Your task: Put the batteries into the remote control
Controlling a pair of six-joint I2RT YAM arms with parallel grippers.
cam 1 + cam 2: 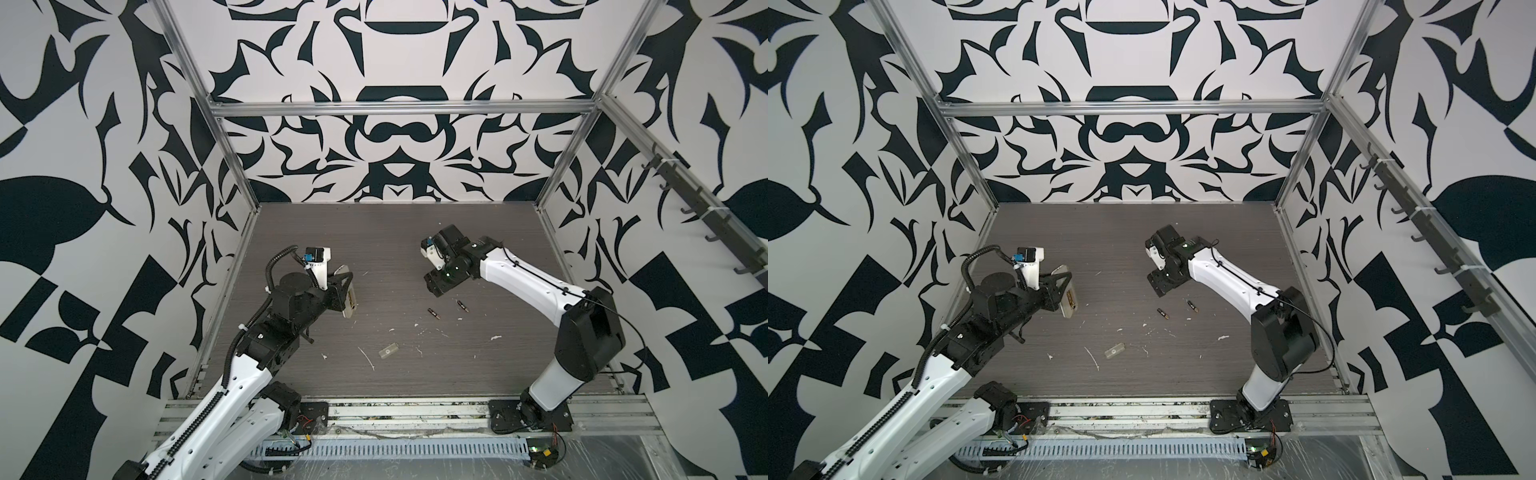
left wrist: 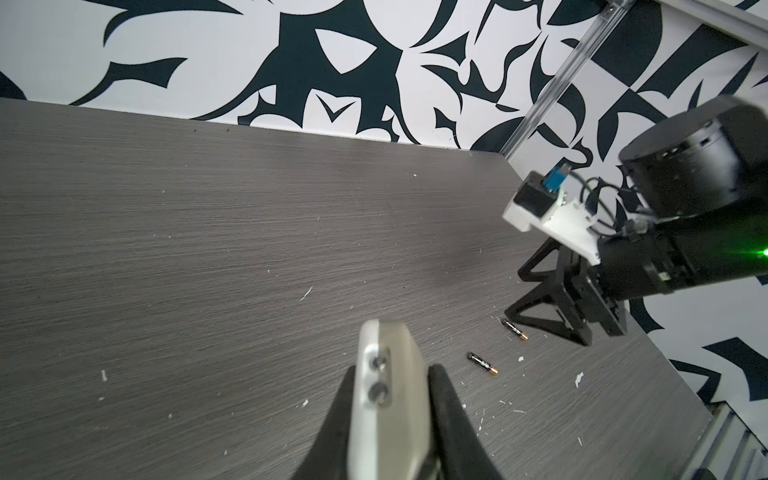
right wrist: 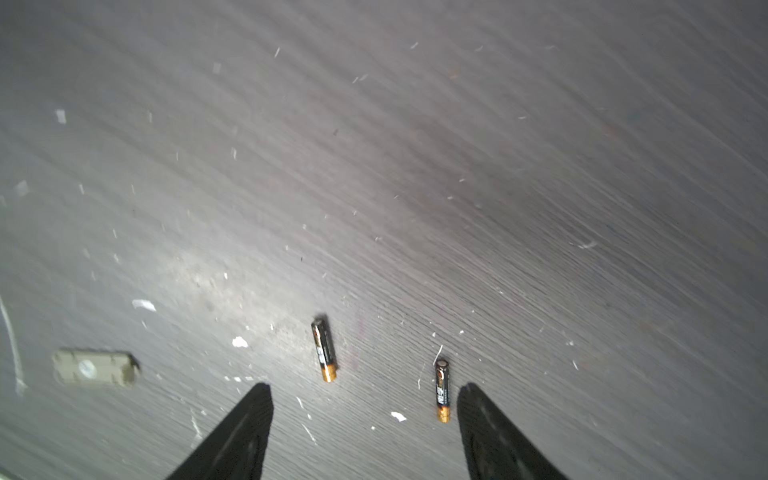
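Black fingers [image 2: 449, 415] of the left gripper [image 2: 392, 374] are clamping tight on the remote control [image 2: 386, 415], holding it above the table [image 1: 374, 241] at the left side. In both top views the remote control [image 1: 348, 297] is showing tilted on edge. Two batteries [image 3: 324, 351] are lying loose on the table near the middle, close together but not touching. The right gripper [image 3: 365, 390] is hanging over them with its jaws spread wide, grasping nothing. One battery [image 3: 442, 390] is lying just beside one of its fingertips. A small translucent cover piece [image 1: 387, 351] is lying nearer the front edge.
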